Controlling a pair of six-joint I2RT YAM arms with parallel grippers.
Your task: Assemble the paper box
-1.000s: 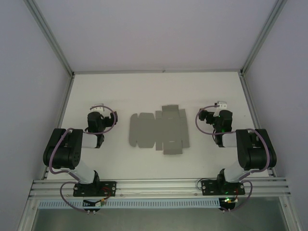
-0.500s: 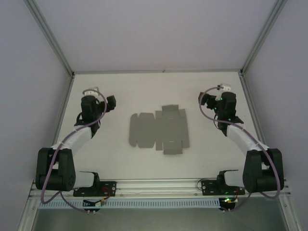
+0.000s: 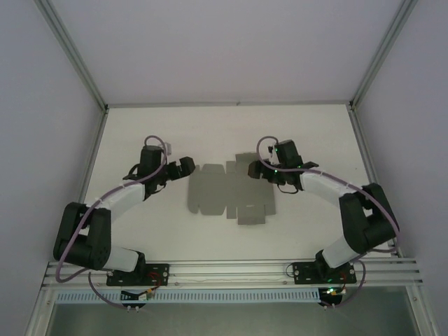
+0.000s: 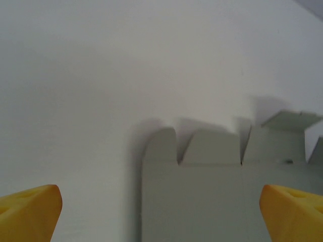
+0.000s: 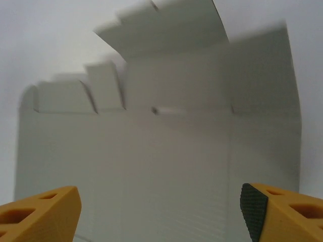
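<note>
At the middle of the table (image 3: 140,133), flat and unfolded: the paper box (image 3: 227,194), long axis running left to right, flaps and tabs jutting toward the far and near sides. Just off its far-left corner, the left gripper (image 3: 183,166), jaws wide apart, nothing between them. From the left wrist, the card's left edge and notched far tabs lying ahead, right of centre. Over the far-right flaps, the right gripper (image 3: 253,169), jaws likewise apart, gripping nothing. From the right wrist, the sheet spread ahead between both fingertips, one far flap apparently lifted off the surface. Nearer to the card, by judgement: the right, already above it. The left beside it, short of the edge. Likely next: pinching or pressing a far flap to start a fold, at the risk of sliding the thin sheet rather than creasing it.
</note>
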